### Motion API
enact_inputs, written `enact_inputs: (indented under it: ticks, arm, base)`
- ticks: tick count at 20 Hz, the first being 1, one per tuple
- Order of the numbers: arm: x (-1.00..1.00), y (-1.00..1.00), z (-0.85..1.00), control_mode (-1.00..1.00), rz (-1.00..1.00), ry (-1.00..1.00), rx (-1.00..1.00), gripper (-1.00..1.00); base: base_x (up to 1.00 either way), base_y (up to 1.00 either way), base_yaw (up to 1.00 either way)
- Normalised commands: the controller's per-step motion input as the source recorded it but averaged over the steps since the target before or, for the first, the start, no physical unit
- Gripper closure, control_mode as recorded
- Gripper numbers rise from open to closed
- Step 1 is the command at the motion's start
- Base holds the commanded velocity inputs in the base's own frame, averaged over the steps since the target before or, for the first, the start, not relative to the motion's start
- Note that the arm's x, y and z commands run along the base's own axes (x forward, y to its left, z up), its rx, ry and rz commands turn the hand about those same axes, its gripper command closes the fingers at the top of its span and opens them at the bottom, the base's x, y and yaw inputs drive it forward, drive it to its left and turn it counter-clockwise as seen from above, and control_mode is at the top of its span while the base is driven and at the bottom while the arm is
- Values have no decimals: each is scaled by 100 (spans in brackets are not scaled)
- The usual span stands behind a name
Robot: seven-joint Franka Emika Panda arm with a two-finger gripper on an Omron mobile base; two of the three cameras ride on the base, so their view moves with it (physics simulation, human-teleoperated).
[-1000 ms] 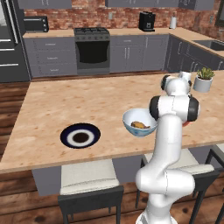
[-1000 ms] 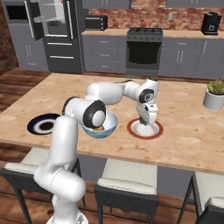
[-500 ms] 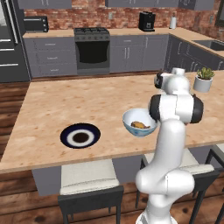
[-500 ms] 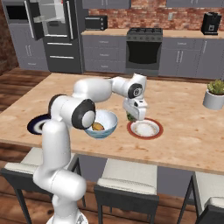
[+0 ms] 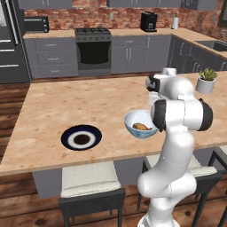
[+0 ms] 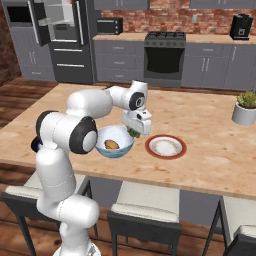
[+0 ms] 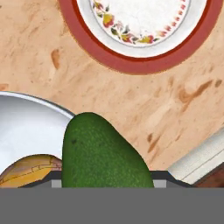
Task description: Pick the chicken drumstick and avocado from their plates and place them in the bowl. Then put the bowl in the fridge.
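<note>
My gripper is shut on the avocado, a dark green rounded fruit held just above the right rim of the pale blue-white bowl. In the hand view the avocado hangs over the bowl's edge, between my fingertips. The golden-brown chicken drumstick lies inside the bowl; from the left base view the bowl and drumstick sit beside my arm. The white plate with a red-brown rim stands bare to the right of the bowl. The navy plate lies bare at the left.
The dark grey fridge stands at the back left, its upper door swung open on a white interior. A potted plant sits on the island's far right. An oven is behind the island, and stools line its near edge.
My gripper has carried the avocado left from above the red-rimmed plate to the bowl's right rim. The bowl, the drumstick and both plates have not moved.
</note>
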Motion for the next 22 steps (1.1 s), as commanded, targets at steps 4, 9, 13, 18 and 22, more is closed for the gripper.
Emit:
enact_inputs:
  ticks: [4, 9, 13, 18, 22]
  arm:
    - [-2, 42, 5, -100, 13, 0, 3, 100]
    - [1, 32, -2, -100, 12, 0, 1, 100]
    - [11, 33, -15, -100, 10, 0, 1, 100]
    - [25, 22, -19, -100, 10, 1, 0, 100]
    - [36, 3, -18, -100, 5, 0, 0, 100]
  base:
    - [0, 0, 0]
    - [0, 0, 0]
    - [0, 0, 0]
    - [0, 0, 0]
    - [0, 0, 0]
